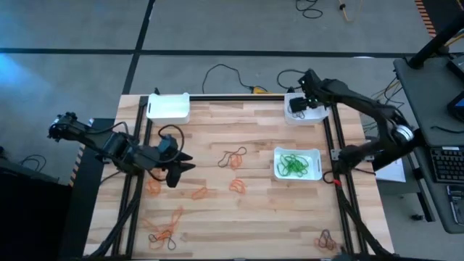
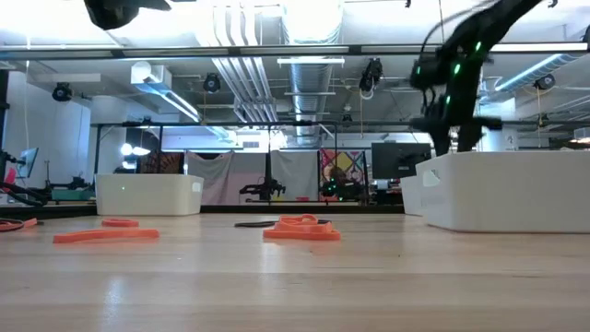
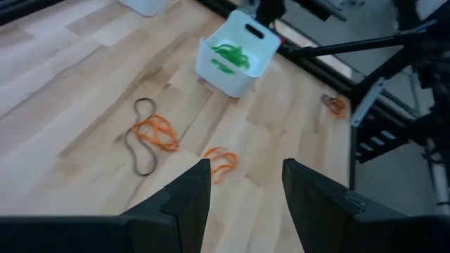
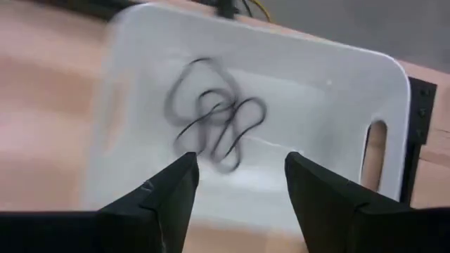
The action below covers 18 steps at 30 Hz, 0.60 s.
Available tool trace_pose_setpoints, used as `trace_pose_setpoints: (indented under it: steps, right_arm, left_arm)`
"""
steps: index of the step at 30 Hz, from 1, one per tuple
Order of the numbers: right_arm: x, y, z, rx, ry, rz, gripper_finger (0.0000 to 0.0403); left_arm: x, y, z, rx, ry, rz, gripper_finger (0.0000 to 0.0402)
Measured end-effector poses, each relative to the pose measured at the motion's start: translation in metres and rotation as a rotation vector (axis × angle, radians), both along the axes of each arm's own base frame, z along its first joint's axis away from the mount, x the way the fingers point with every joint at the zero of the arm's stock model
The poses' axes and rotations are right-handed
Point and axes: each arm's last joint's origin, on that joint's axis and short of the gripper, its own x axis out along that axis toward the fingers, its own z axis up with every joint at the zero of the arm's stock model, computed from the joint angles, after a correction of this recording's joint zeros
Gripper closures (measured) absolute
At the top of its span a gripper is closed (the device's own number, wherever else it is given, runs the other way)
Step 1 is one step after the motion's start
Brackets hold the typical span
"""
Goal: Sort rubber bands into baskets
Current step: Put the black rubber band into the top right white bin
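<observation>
The right end effector [image 4: 239,193] hangs spread and empty above the far white rectangular plastic basket [image 4: 337,105], where thin dark rubber bands [image 4: 214,130] lie, apparently just dropped. Nearer than that basket, another basket [image 1: 296,164] holds green bands [image 1: 293,165]. Orange bands [image 1: 236,185] lie across the open wooden table [image 1: 254,217] beyond it, toward the spread, empty left end effector [image 1: 180,168].

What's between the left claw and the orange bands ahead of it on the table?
Nothing visible. The left claw is open above bare wood; the nearest orange rubber band lies just ahead, unobstructed. A mixed orange and dark tangle sits off to one side.
</observation>
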Motion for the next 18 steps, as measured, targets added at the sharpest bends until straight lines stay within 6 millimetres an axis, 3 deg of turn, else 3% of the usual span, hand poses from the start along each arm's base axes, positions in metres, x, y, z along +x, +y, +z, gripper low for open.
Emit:
trace_pose_setpoints:
  steps: [8,13,18]
  right_arm:
    - [0.016,0.125,0.051,0.012,-0.192,0.230,0.0193]
    - [0.031,0.201,0.062,0.072,-0.389,0.399,0.0193]
    - [0.042,0.253,0.066,0.056,-0.471,0.519,0.0193]
  left_arm:
    - [0.010,-0.019,0.000,0.026,-0.051,-0.097,0.0240]
    - [0.022,-0.026,-0.011,0.066,0.002,-0.110,0.0240]
    - [0.043,-0.021,-0.032,0.131,0.106,-0.066,0.0240]
